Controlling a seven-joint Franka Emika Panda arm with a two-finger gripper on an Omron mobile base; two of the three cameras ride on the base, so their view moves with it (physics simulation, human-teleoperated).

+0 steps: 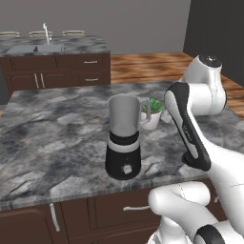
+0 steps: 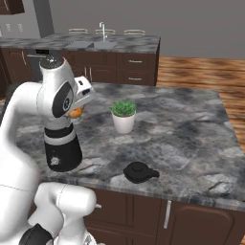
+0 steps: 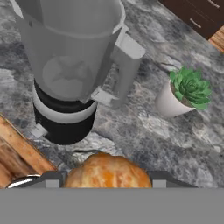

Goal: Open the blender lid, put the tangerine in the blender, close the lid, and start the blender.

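We're seeing the robot's two-finger hand (image 3: pixel 108 177) clenching the small round orange tangerine (image 3: pixel 107 171); in the hand view the fruit is sitting between the two dark finger tips, filling the gap. In the right base view a sliver of orange (image 2: pixel 74 112) is peeking out just below the hand (image 2: pixel 80 106), beside the jar top.

The tall blender with the grey translucent handled jar and black rounded base (image 1: pixel 123 138) is standing upright on the grey marbled stone desk (image 1: pixel 47 133), near its front edge. The jar top is standing open, and we're looking down into it from the hand view (image 3: pixel 74 65), with the blades showing at the bottom. The small white front button (image 1: pixel 127 168) is facing the base cameras.

The black round blender lid with the raised centre knob (image 2: pixel 139 172) is lying flat on the desk (image 2: pixel 191 129), well apart from the blender (image 2: pixel 62 146), off to its right near the front edge.

A white pot with a green succulent plant (image 2: pixel 123 115) is standing just behind and to the right of the jar, apart from it.

The tangerine is hanging in the air, above and beside the jar, not inside it.
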